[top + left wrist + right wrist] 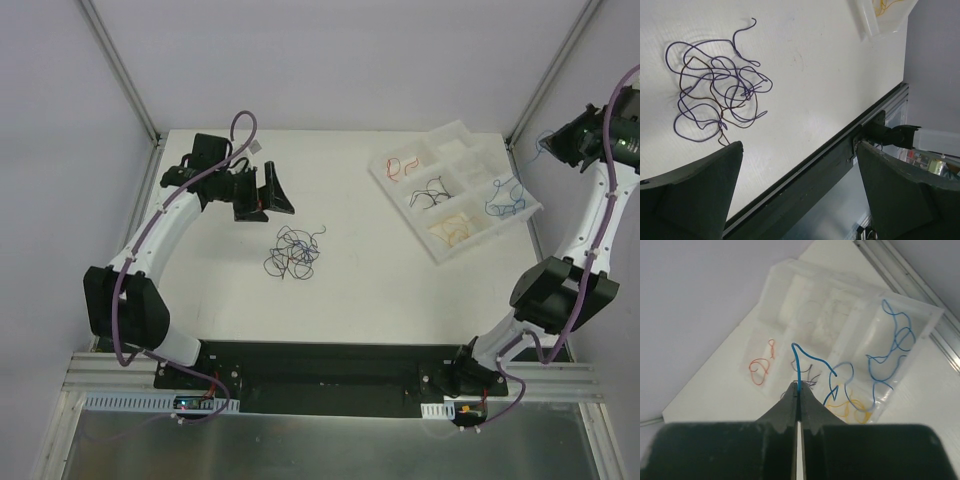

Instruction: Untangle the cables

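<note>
1. The right tool (798,388) is closed, its two tips pressed together on the end of a blue cable (796,362). The cable rises from the tips, then bends to the right and hangs free.
2. In the top view, the right tool (556,143) is raised at the far right, beside the tray's right end and above the desk.
3. Below it in the wrist view lies a white tray (935,315) with several compartments.
4. The compartments hold sorted cables. There is a red cable (760,371) on the left, blue cables (891,347) on the right and yellow cables (856,405) nearest the tool. Dark strands behind the tool tips are too faint to make out.
5. The left tool (262,195) is open, with its fingers (695,195) spread wide and nothing between them. It hovers over the far left part of the desk (380,300).
6. A tangle of cables (293,250) lies loose on the desk near the left tool, on the side nearer the arm bases. It is well apart from the tray (400,205).
7. In the left wrist view, the tangle of cables (715,85) shows blue-violet loops wound through a dark reddish strand. One end reaches towards the left fingertip, but I cannot tell if it touches.
</note>
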Controlling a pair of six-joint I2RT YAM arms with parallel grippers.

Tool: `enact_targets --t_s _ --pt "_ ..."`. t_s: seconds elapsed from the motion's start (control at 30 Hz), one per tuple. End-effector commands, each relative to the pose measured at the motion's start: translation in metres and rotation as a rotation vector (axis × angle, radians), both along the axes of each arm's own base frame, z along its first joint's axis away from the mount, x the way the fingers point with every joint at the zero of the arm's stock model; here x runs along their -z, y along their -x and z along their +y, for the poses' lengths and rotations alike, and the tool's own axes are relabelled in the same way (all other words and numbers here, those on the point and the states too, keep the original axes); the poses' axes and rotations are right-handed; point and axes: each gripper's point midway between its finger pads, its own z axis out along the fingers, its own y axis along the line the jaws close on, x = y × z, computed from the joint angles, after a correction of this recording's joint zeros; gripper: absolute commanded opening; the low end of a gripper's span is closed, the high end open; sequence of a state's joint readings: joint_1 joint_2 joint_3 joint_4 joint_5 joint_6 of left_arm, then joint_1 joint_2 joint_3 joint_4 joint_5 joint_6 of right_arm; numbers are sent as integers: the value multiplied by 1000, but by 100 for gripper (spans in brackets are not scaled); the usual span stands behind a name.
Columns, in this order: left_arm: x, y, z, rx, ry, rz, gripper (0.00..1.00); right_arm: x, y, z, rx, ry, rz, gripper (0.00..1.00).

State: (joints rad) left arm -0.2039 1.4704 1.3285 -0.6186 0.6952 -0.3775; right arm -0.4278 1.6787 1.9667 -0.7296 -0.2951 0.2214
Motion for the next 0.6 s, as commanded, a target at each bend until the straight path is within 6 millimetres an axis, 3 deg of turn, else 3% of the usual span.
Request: enact_targets --t_s 0.0,0.2,0.57 --pt "-10 -13 -7 75 -4 -60 96 23 4 -28 43 47 72 0" --pt "-2 -26 -11 88 11 -19 95 41 -4 -52 78 72 110 0" --pt "12 -26 -1 55 8 34 95 109 -5 -51 89 -7 218 0"
